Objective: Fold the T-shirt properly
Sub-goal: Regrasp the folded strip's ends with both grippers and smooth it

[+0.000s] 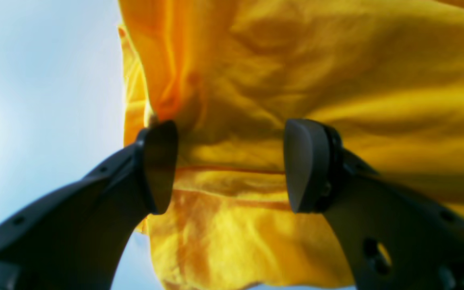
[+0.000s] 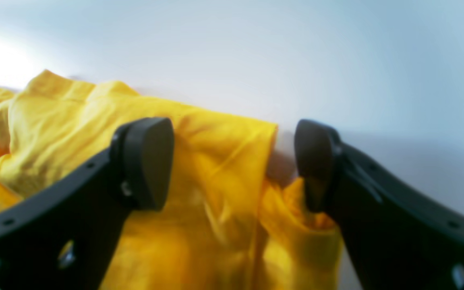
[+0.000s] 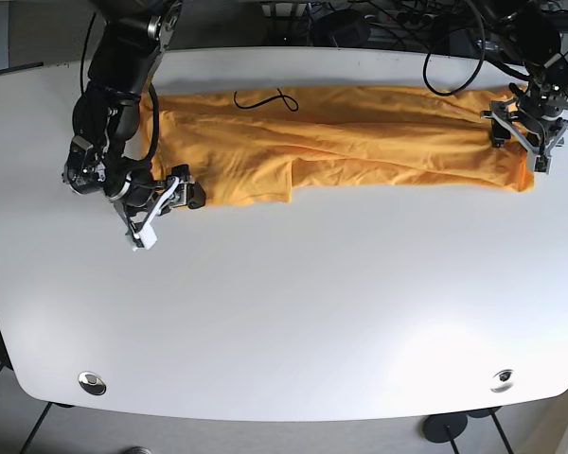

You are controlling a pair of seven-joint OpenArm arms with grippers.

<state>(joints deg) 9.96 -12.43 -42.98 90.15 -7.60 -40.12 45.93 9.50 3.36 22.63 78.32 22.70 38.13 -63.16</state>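
The yellow-orange T-shirt [image 3: 360, 142] lies as a long, wrinkled strip across the far part of the white table [image 3: 293, 312]. My left gripper [image 3: 523, 142] is at the shirt's right end. In the left wrist view it [image 1: 232, 167] is open, its jaws astride creased cloth [image 1: 296, 72]. My right gripper [image 3: 166, 203] is at the shirt's front left corner. In the right wrist view it [image 2: 232, 163] is open, with the shirt's edge [image 2: 224, 161] between the jaws. Whether either gripper touches the cloth cannot be told.
A thin black looped line is printed on the shirt near its back edge. A tangle of cables [image 3: 379, 19] sits behind the table's far edge. The table's front edge has two round metal fittings [image 3: 92, 381].
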